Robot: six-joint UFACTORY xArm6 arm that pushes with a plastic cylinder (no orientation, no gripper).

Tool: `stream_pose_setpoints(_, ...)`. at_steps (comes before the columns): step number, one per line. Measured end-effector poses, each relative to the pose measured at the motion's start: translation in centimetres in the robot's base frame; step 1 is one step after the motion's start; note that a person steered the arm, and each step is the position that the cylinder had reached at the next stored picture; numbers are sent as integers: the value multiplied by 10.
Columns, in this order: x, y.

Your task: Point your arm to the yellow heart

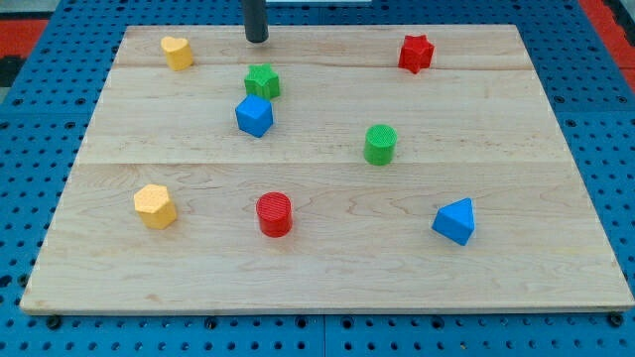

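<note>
The yellow heart (177,52) stands near the board's top left corner. My tip (257,39) is at the view's top, to the right of the yellow heart with a clear gap between them, and just above the green star (262,81). The rod comes down from the view's top edge.
A blue cube (254,116) sits just below the green star. A red star (416,54) is at the top right, a green cylinder (380,144) in the middle, a red cylinder (274,214) and a yellow hexagon (155,206) lower left, a blue triangular block (455,221) lower right. The wooden board (516,288) lies on blue pegboard.
</note>
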State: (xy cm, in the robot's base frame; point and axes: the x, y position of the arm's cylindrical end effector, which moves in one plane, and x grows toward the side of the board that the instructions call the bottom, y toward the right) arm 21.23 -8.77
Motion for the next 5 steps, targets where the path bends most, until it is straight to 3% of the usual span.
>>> stream_pose_setpoints(5, -21, -145)
